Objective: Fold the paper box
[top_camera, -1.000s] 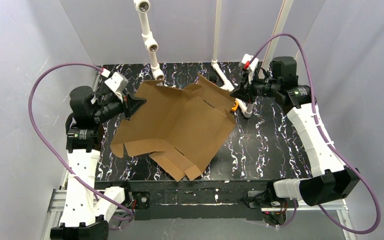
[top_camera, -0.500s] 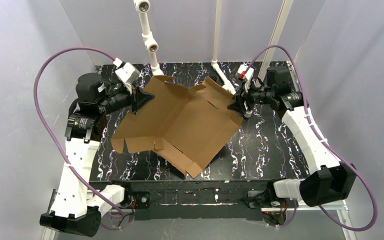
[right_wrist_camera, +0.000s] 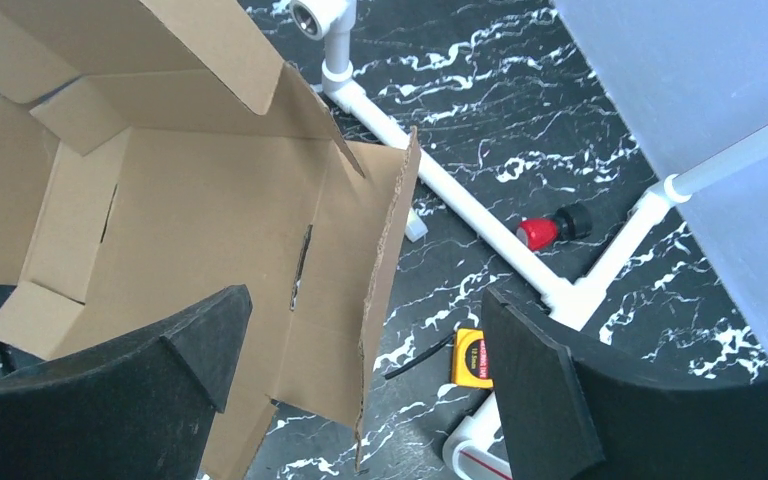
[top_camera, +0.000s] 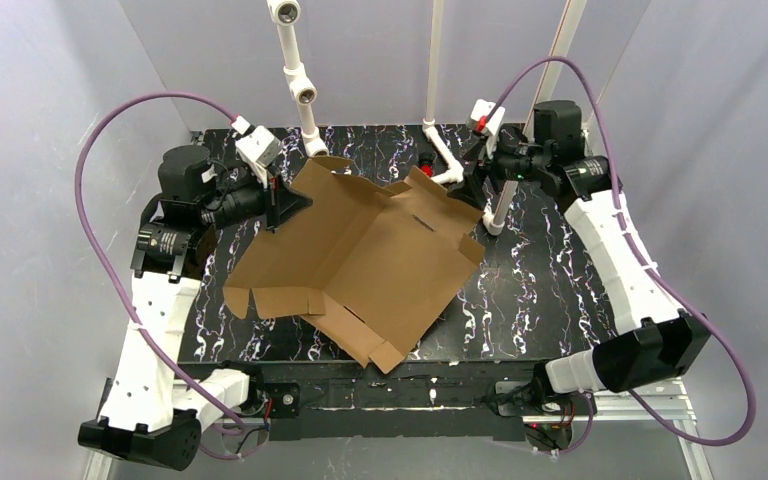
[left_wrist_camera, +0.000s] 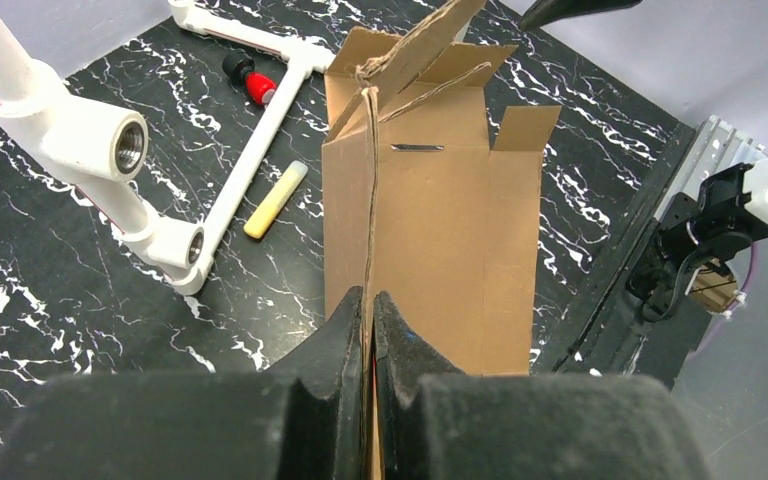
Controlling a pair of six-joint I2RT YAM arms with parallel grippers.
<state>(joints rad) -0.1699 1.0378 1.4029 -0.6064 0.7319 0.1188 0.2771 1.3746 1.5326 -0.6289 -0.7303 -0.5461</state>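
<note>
Brown paper box (left_wrist_camera: 440, 250) pinched by left gripper (left_wrist_camera: 368, 302); print on yellow block (right_wrist_camera: 472, 357) illegible.

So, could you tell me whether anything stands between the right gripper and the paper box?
Nothing visible: the open right gripper faces the paper box's raised flap edge directly; the white pipes lie off to one side.

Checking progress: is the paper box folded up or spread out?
Mostly spread: the paper box is held open above the table, a few flaps raised.

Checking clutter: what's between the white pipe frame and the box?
A small yellow object lies between the pipe frame and paper box; the left wrist view shows it.
</note>
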